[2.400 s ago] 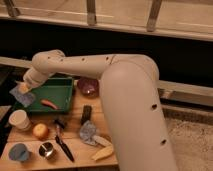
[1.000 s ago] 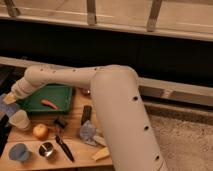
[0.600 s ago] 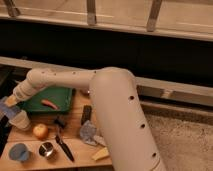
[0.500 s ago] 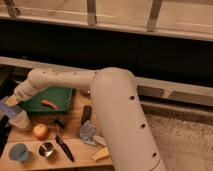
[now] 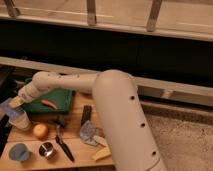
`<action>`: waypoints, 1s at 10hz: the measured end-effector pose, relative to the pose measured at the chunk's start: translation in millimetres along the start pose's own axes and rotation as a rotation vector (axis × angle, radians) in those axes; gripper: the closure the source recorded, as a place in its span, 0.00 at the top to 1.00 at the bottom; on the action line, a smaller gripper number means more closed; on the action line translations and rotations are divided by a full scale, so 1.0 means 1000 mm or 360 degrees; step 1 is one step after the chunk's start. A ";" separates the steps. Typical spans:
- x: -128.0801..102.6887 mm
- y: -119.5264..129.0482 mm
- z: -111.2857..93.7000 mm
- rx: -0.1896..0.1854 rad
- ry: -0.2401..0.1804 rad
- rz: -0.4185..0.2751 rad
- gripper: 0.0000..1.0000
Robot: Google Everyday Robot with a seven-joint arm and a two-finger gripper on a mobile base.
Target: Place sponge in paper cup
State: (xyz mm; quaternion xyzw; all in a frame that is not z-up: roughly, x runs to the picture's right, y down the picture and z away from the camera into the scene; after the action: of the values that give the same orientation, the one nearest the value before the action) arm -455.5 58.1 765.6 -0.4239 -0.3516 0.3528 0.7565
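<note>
The white paper cup [image 5: 20,120] stands upright at the left edge of the wooden table [image 5: 75,122]. My gripper [image 5: 13,103] is at the far left, right above the cup's rim. It is shut on the sponge [image 5: 16,101], a small bluish piece that sits just over the cup's mouth. My large white arm [image 5: 100,95] reaches in from the lower right across the table.
A green tray [image 5: 57,96] with a red-orange item [image 5: 48,104] lies behind the cup. An orange fruit [image 5: 40,131], a blue cup [image 5: 18,152], a metal cup [image 5: 47,149], a black knife [image 5: 63,144], a grey-blue cloth [image 5: 90,132] and a yellow piece [image 5: 102,154] lie in front.
My gripper has carried the sponge left and down from over the green tray to just above the paper cup. In the last half second it barely moved.
</note>
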 end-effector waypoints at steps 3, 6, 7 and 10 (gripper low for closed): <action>0.006 -0.003 0.007 -0.0018 -0.0009 0.0034 0.00; 0.015 -0.006 0.011 -0.0048 -0.0021 0.0074 0.08; 0.018 -0.006 0.011 -0.0056 -0.0022 0.0085 0.17; 0.025 -0.006 0.008 -0.0054 -0.0023 0.0118 0.47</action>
State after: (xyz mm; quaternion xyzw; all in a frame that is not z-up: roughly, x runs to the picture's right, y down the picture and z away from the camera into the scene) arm -447.9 79.9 779.9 -0.4469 -0.3470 0.3777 0.7330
